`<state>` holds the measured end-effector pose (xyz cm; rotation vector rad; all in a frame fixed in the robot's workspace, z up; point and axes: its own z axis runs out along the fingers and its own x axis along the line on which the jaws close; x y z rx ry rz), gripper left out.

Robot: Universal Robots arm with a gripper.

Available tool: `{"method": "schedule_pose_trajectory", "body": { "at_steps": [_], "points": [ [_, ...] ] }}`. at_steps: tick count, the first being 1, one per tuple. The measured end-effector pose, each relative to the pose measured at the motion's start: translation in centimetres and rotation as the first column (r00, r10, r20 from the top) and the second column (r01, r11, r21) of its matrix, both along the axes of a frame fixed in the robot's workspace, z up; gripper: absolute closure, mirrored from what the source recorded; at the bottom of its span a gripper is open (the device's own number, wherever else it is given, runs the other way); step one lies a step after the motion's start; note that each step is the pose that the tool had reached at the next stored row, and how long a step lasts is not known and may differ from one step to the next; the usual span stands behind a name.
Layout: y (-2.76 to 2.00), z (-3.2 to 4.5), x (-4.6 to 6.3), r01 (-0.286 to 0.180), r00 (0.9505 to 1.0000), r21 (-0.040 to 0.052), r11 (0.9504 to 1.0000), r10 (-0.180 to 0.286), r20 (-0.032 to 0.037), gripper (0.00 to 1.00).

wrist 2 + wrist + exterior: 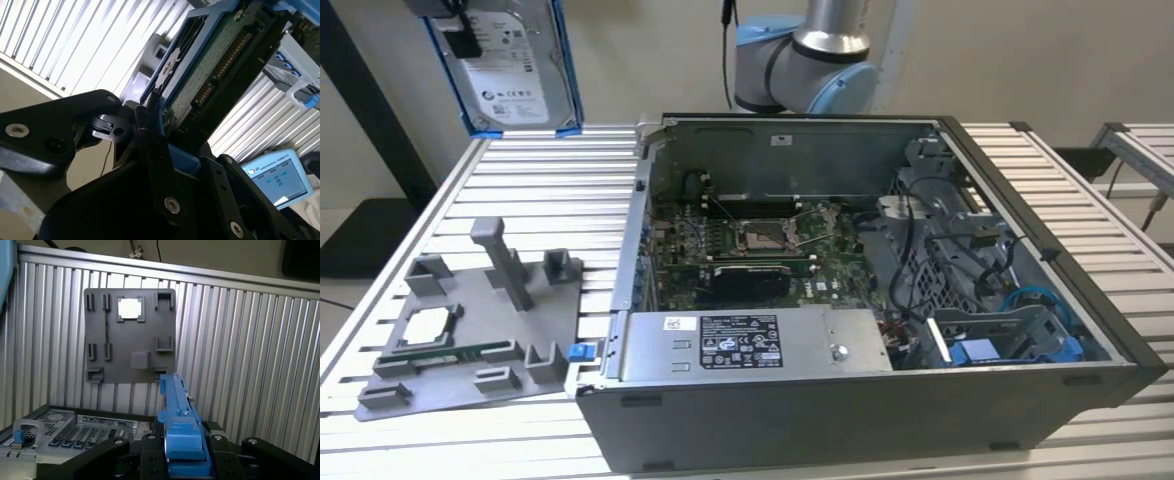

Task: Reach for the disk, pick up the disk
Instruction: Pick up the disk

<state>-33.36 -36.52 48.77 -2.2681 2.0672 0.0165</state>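
Note:
The disk (518, 72), a silver-grey drive with a white label in a blue frame, hangs upright in the air above the table's far corner at the exterior view's left. My gripper (459, 36) is shut on its upper part. In the second wrist view the disk (210, 65) shows its green circuit side and runs away from the black fingers (150, 125) clamped on its blue edge. In the first wrist view the disk's blue frame edge (176, 400) sticks out from between the jaws, high above the table.
An open computer case (1014, 395) takes up the middle and right of the slatted table (547, 170). A grey holder plate (540, 310) lies at the exterior view's left, bearing a square CPU chip (427, 322) and a memory stick (447, 353). The arm's base (807, 70) stands behind the case.

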Motion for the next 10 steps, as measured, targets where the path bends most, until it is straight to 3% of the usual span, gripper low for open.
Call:
{"method": "schedule_pose_trajectory", "body": {
  "at_steps": [10],
  "points": [
    [0.00,0.00,4.5,0.000,1.0000,0.0012,1.0000,0.000,-0.0018,1.00]
  ]
}}
